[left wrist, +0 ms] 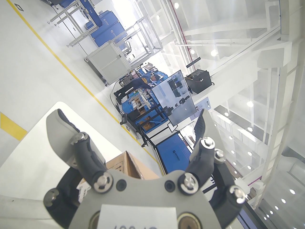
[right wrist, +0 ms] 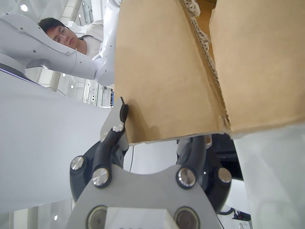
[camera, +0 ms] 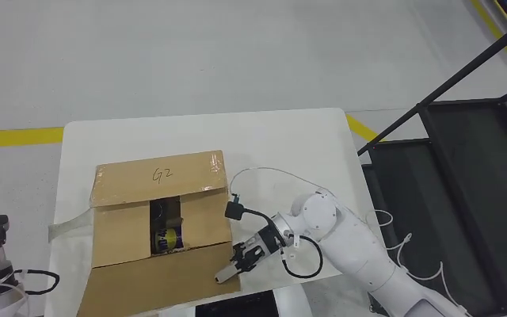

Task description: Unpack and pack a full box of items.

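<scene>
A brown cardboard box (camera: 158,186) stands on the white table (camera: 285,150). Its top flaps are partly apart, and a yellow and purple item (camera: 168,238) shows in the gap. The near flap (camera: 158,277) hangs out toward the table's front edge. My right gripper (camera: 240,257) is at that flap's right corner and stands open. In the right wrist view the flap (right wrist: 166,72) lies across the right gripper (right wrist: 157,125); one fingertip (right wrist: 121,108) touches its edge and the other is hidden behind it. My left gripper (left wrist: 130,117) is open and empty, off the box's left side.
A loose strip of tape (camera: 67,226) sticks out from the box's left side. A black metal frame (camera: 444,174) stands just past the table's right edge. A dark panel (camera: 238,305) lies at the table's front edge.
</scene>
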Controlling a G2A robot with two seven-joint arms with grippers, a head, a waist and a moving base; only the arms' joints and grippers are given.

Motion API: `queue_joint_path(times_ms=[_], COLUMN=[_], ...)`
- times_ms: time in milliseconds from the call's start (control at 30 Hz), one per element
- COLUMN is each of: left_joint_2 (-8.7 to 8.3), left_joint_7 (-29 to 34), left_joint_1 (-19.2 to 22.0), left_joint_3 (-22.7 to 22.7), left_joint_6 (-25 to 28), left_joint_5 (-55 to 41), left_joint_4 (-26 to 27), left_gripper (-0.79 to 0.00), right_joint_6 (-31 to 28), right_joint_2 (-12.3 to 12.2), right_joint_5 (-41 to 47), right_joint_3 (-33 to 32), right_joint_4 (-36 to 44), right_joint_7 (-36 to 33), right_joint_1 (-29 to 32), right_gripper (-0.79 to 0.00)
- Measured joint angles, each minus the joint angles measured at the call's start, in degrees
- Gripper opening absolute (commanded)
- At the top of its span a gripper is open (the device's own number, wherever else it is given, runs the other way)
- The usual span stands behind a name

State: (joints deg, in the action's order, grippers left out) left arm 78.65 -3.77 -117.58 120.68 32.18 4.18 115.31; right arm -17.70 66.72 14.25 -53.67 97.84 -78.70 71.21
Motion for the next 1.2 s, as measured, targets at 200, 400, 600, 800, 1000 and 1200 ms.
queue_joint_path(times_ms=[200,400,600,800,1000,1200], left_joint_2=[0.00,0.00,0.00,0.00,0.00,0.00], left_joint_7=[0.0,0.0,0.0,0.0,0.0,0.0], left_joint_1=[0.0,0.0,0.0,0.0,0.0,0.0], left_joint_3=[0.0,0.0,0.0,0.0,0.0,0.0], left_joint_6=[0.0,0.0,0.0,0.0,0.0,0.0], left_joint_5=[0.0,0.0,0.0,0.0,0.0,0.0], left_joint_4=[0.0,0.0,0.0,0.0,0.0,0.0], left_gripper=[0.000,0.000,0.000,0.000,0.000,0.000], right_joint_6=[-3.7,-6.1,-7.4,-10.3,-12.8,-13.6], right_joint_2=[-0.4,-0.8,-1.0,-1.0,-0.9,-0.4], right_joint_5=[3.5,5.6,7.0,9.1,11.0,10.8], right_joint_3=[-1.6,-2.4,-2.5,-2.9,-2.9,-1.5], right_joint_4=[0.9,1.6,1.7,2.1,2.5,1.7], right_joint_7=[1.7,2.2,2.6,4.7,6.1,9.8], right_joint_1=[0.6,0.8,0.6,0.2,-1.2,-2.8], right_gripper=[-0.006,0.000,0.000,0.000,0.000,-0.083])
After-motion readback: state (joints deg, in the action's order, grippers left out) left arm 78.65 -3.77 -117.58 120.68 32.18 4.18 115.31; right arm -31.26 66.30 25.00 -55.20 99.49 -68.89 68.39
